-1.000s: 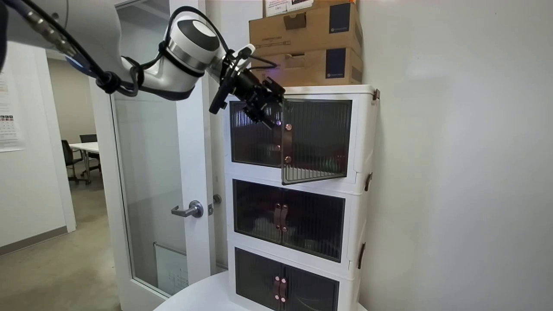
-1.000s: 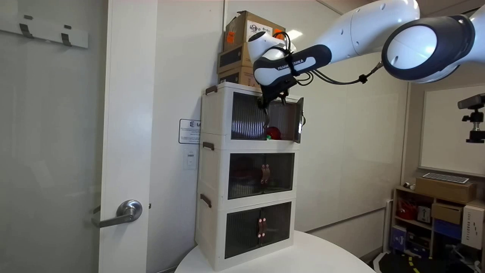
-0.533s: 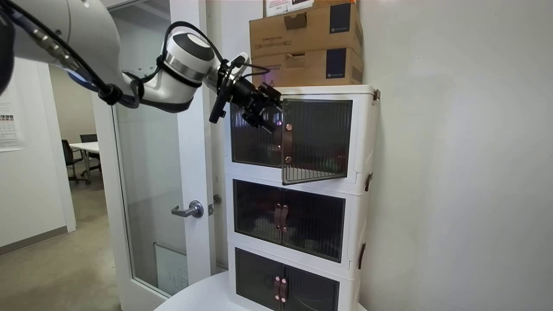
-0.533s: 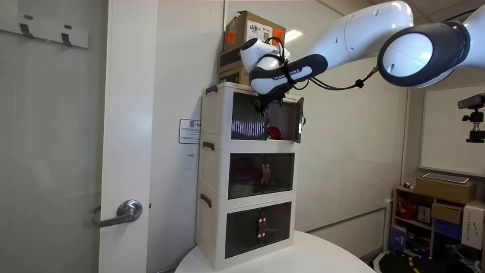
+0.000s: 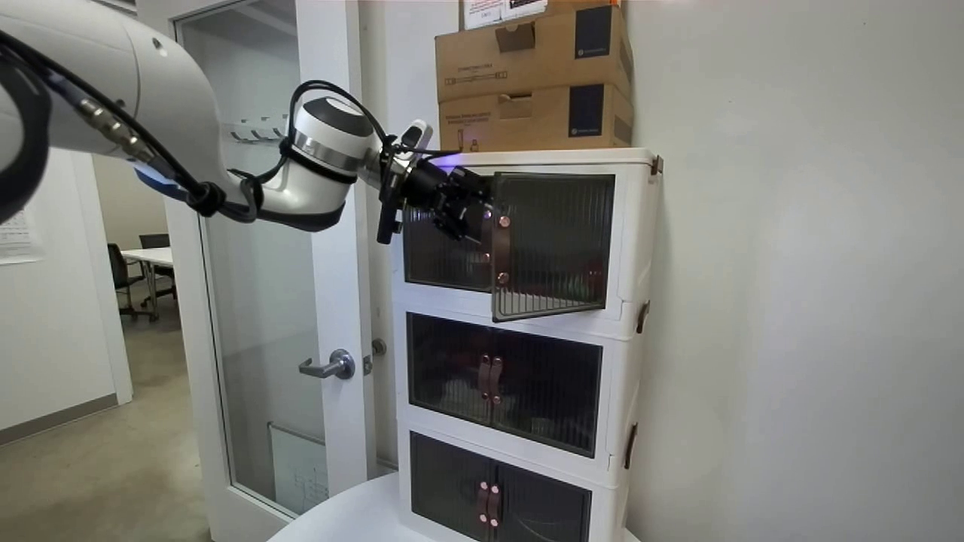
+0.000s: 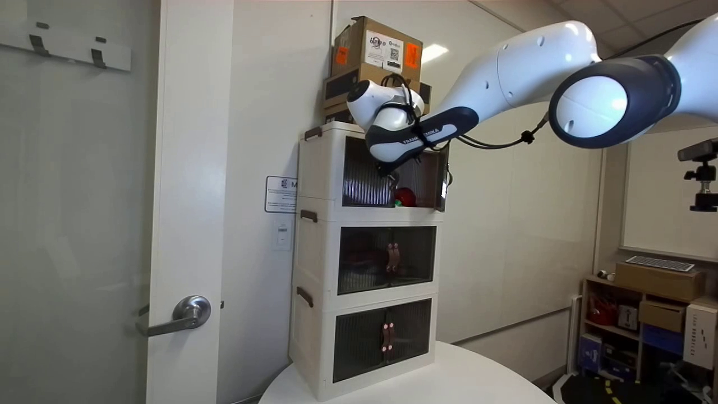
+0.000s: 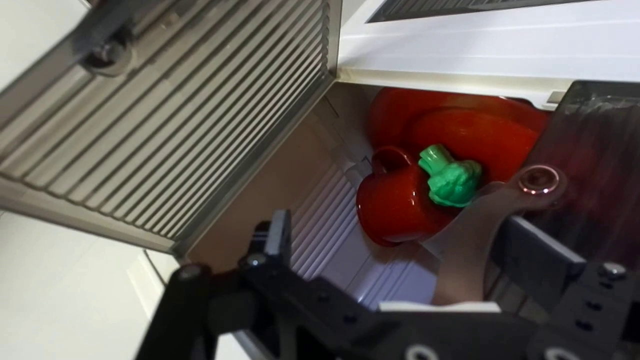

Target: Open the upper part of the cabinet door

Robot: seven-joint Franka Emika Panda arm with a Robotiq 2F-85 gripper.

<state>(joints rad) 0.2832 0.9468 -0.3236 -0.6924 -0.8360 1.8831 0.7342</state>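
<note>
Tool (image 7: 405, 235), spread wide and empty, brackets the strap (image 7: 465, 250), lower right in wrist view, probably to pull the closed upper leaf (image 7: 595, 145).

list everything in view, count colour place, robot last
Cabinet: 1, white, centre
Upper doors: 2, smoky, top compartment, one open
Lower doors: 4, smoky, beneath, closed
Strap handles: 6, brown, on doors
Mug: 1, red, top compartment
Plate: 1, red, top compartment
Broccoli shape: 1, green, by mug
Stacked boxes: 3, brown, atop cabinet
Round table: 1, white, under cabinet
Glass door: 1, white-framed, beside cabinet
Wall whiteboard: 1, white, background
Shelf unit: 1, tan, background
Camera: 1, dark, before whiteboard
Chairs: 2, black, next room
Arm: 1, mostly white, before cabinet
Gripper: 1, black, open, at top compartment
</note>
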